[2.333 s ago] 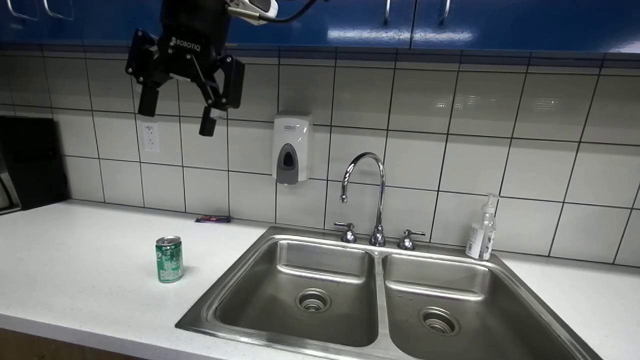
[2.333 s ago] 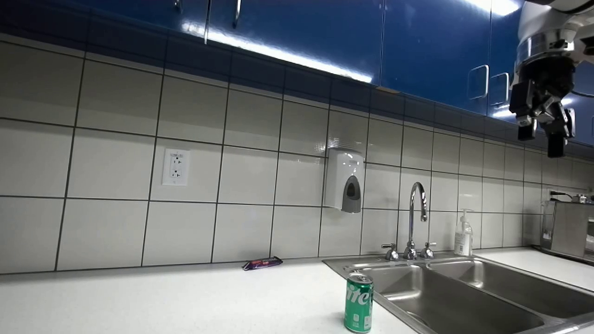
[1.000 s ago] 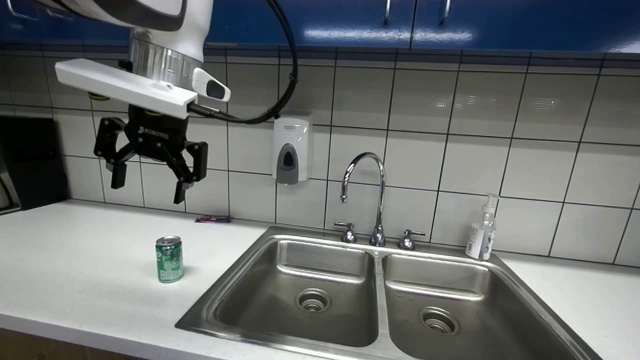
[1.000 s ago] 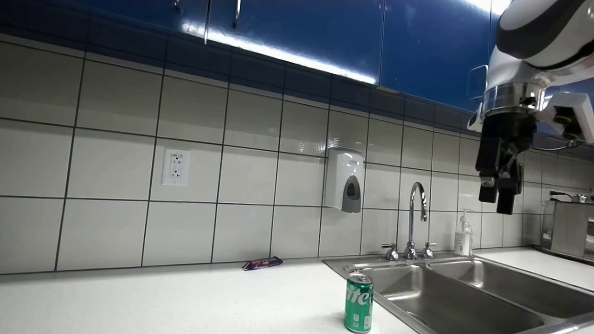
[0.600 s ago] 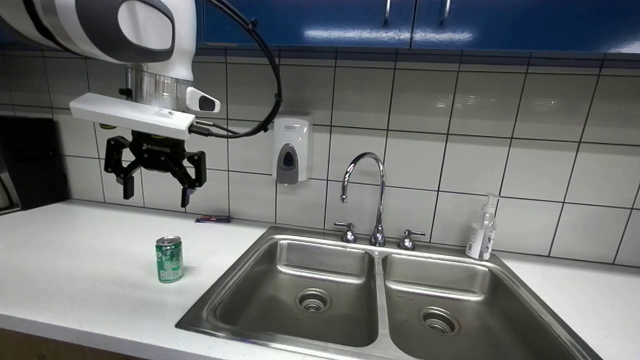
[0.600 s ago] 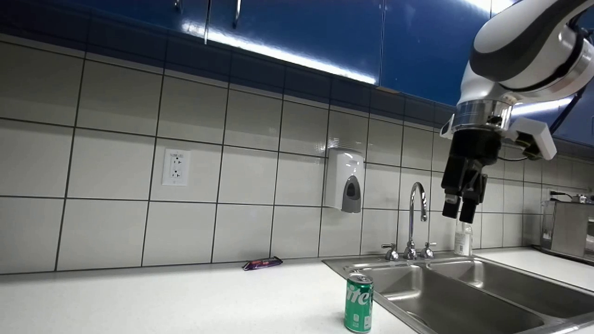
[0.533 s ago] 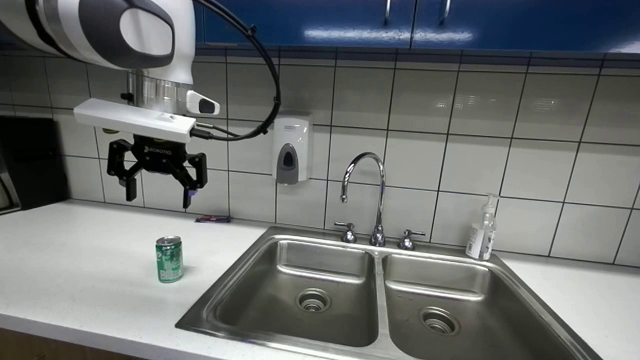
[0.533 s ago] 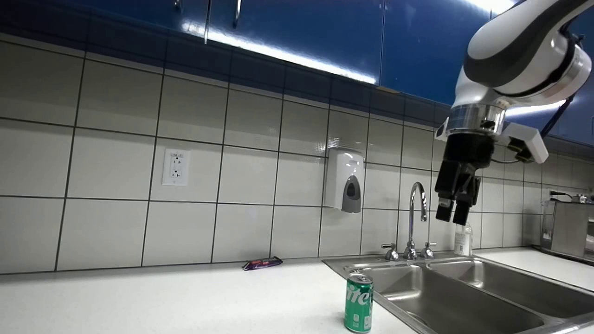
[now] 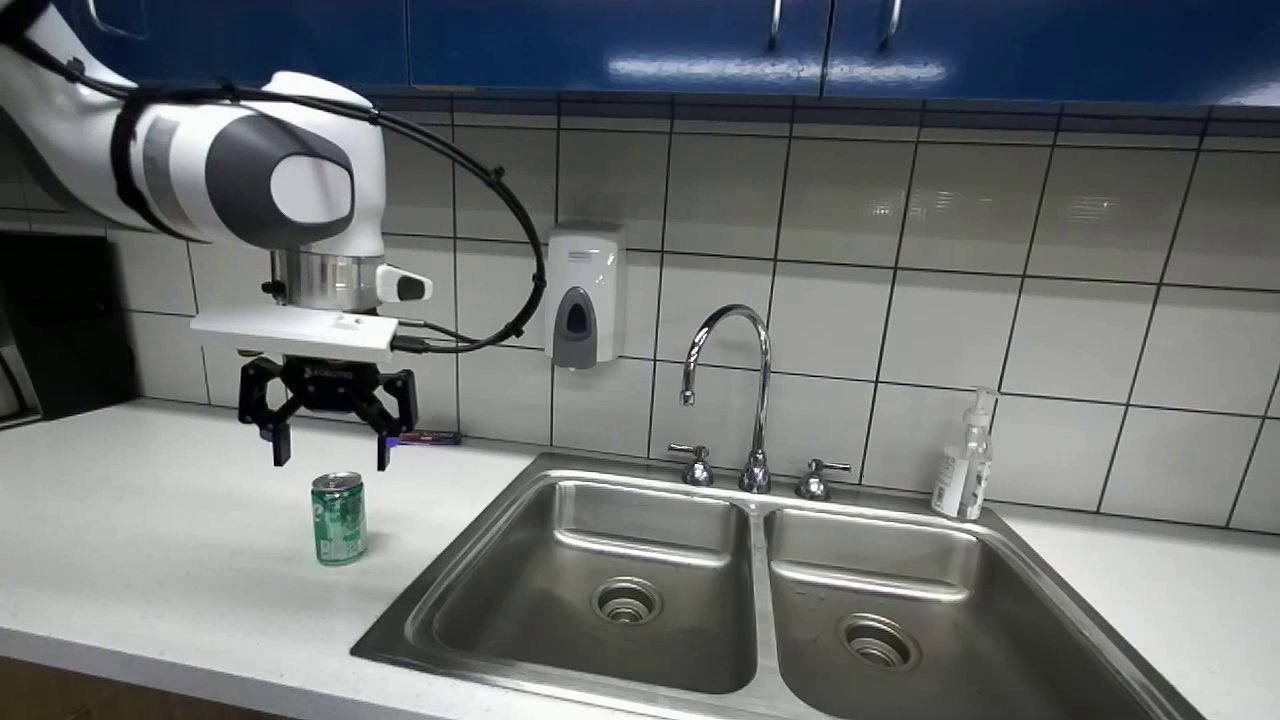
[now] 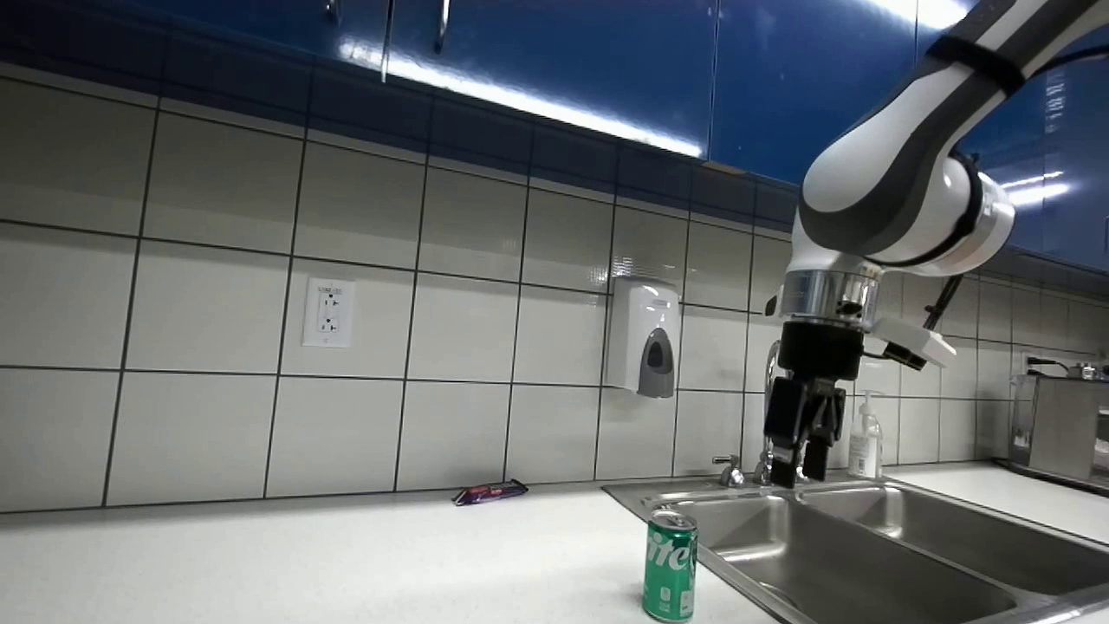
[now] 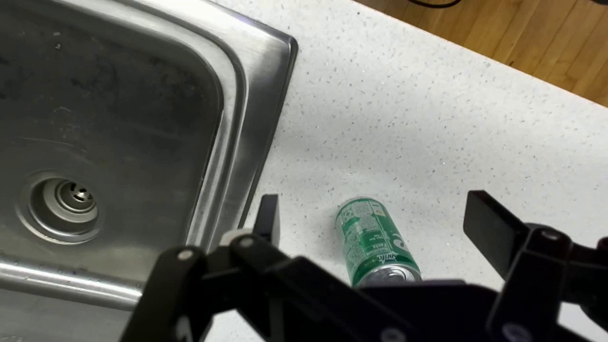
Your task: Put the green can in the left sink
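The green can point(image 9: 339, 520) stands upright on the white counter, left of the double sink; it also shows in an exterior view point(image 10: 670, 568) and the wrist view point(image 11: 373, 235). The left sink point(image 9: 530, 600) is the steel basin nearest the can; it also shows in an exterior view point(image 10: 840, 555) and the wrist view point(image 11: 123, 128). My gripper point(image 9: 332, 462) is open and empty, pointing down above and apart from the can; it also shows in an exterior view point(image 10: 800, 475). In the wrist view the can appears between the spread fingers point(image 11: 375, 219), its lid edge hidden by the gripper body.
The twin basin point(image 9: 880, 560) lies right of the left sink. A tall faucet point(image 9: 762, 400) with two handles and a clear soap bottle point(image 9: 965, 465) stand behind. A wall dispenser point(image 9: 585, 300) hangs above. A wrapped bar point(image 10: 489, 492) lies by the wall. Blue cabinets point(image 9: 620, 45) overhang.
My arm has come down from near the cabinets to just above the can, turning more upright, and moved leftward in an exterior view. The fingers stay open. The can has not moved.
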`<state>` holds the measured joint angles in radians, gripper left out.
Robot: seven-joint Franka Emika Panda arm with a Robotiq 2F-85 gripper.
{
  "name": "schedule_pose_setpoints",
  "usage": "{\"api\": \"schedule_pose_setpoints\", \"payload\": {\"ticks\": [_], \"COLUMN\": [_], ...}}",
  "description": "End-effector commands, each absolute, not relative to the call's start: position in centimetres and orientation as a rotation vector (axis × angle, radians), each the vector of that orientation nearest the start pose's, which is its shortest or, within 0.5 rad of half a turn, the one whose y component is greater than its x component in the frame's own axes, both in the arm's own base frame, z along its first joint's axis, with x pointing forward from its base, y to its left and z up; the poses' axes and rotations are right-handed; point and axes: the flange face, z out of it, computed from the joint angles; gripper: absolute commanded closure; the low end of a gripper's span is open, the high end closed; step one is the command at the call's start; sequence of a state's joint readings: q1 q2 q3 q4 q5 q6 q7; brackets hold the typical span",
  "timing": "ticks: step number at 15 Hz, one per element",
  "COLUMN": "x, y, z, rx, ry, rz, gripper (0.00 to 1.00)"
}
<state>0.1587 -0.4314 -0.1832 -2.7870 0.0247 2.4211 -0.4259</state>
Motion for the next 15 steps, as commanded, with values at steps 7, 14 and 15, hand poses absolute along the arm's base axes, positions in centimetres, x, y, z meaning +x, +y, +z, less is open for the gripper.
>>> {"api": "schedule_pose_setpoints", "payload": {"ticks": [7, 14, 15], "x": [39.5, 42.2, 42.5], "y": [3.1, 4.2, 4.5], "z": [28.2, 25.5, 25.2], "rx": [-2.987, -2.967, -2.964], "ry": [-0.709, -0.768, -0.777], "rz": [-0.09, -0.071, -0.068], "gripper": [0.0, 0.0, 0.0]}}
